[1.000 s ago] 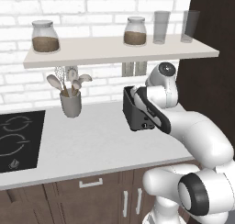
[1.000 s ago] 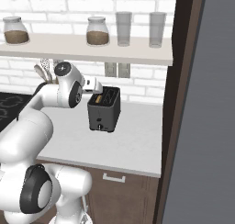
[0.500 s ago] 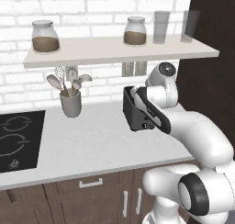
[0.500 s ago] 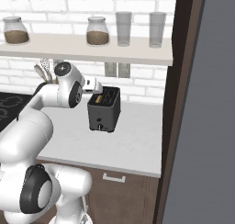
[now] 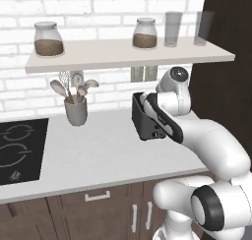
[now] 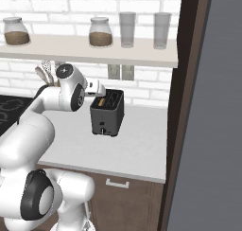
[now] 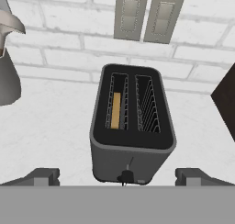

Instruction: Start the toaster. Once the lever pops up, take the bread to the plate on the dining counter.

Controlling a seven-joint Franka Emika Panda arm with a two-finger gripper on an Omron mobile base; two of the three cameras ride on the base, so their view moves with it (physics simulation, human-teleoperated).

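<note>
One pale worktop [image 5: 98, 155] runs under a white brick wall, with one long shelf [image 5: 123, 54] above it. The one white arm [image 5: 206, 145] reaches over the worktop toward the wall. One black hob [image 5: 19, 148] is set into the worktop at the left in the left base view. One dark toaster [image 6: 107, 112] stands on the worktop below the shelf, near the wall and well apart from the hob; it has two slots. The shelf bears four things: two lidded jars [image 5: 48, 39] of brown stuff and two clear glasses [image 5: 173, 29]. One grey utensil cup [image 5: 76, 111] stands between hob and toaster, with spoons in it. Two wall sockets [image 7: 144, 15] sit side by side on the brick just behind the toaster. One slice of bread [image 7: 116, 110] sits down in the left slot in the hand view; the other slot holds bare wire. The gripper [image 7: 124, 176] hovers above the toaster's front edge, its two fingers [image 7: 43, 176] spread wide, one to either side, pinching nothing.
</note>
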